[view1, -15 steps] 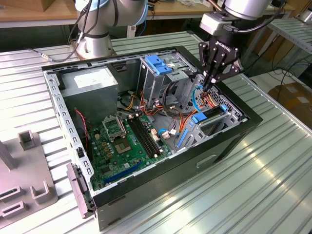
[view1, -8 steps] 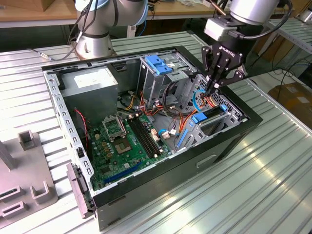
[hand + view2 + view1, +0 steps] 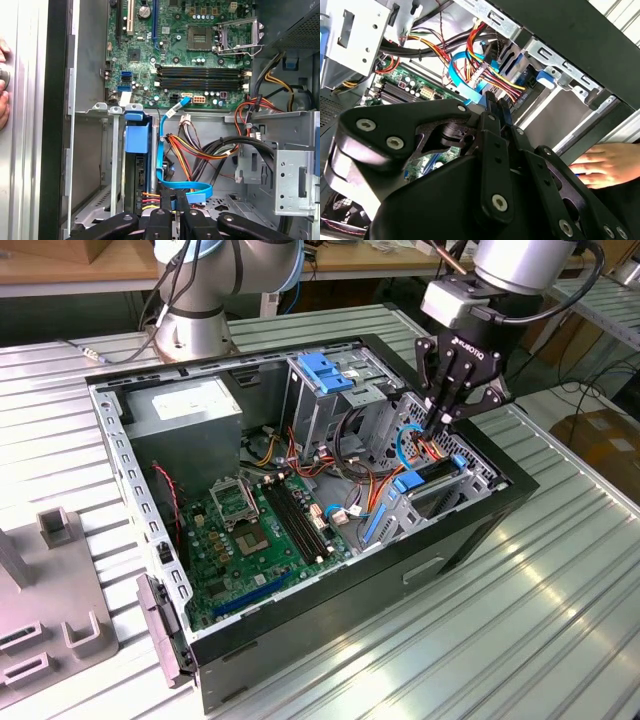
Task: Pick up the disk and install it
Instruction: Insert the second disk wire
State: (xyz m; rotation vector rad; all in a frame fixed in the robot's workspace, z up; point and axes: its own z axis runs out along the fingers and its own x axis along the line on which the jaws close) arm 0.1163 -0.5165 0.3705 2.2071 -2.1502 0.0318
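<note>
The disk (image 3: 432, 478) stands on edge in the metal bay at the case's corner on the exterior view's right, with blue rails along its sides. In the first wrist view I see the disk (image 3: 134, 180) edge-on under its blue rail tab (image 3: 136, 139), with red, yellow and orange power wires at its end. My gripper (image 3: 445, 426) hangs just above and beside it, and its fingers (image 3: 161, 202) are closed on the end of a flat blue cable (image 3: 161, 150). In the second wrist view the gripper (image 3: 492, 107) pinches that blue cable (image 3: 462, 82).
The open computer case (image 3: 470, 530) lies on a ribbed metal table (image 3: 560, 620), with motherboard (image 3: 260, 530), grey power supply (image 3: 185, 410) and a drive cage with a blue latch (image 3: 325, 370). Bundled wires (image 3: 200, 150) crowd the bay. A person's hand (image 3: 605, 165) rests on the table outside the case wall.
</note>
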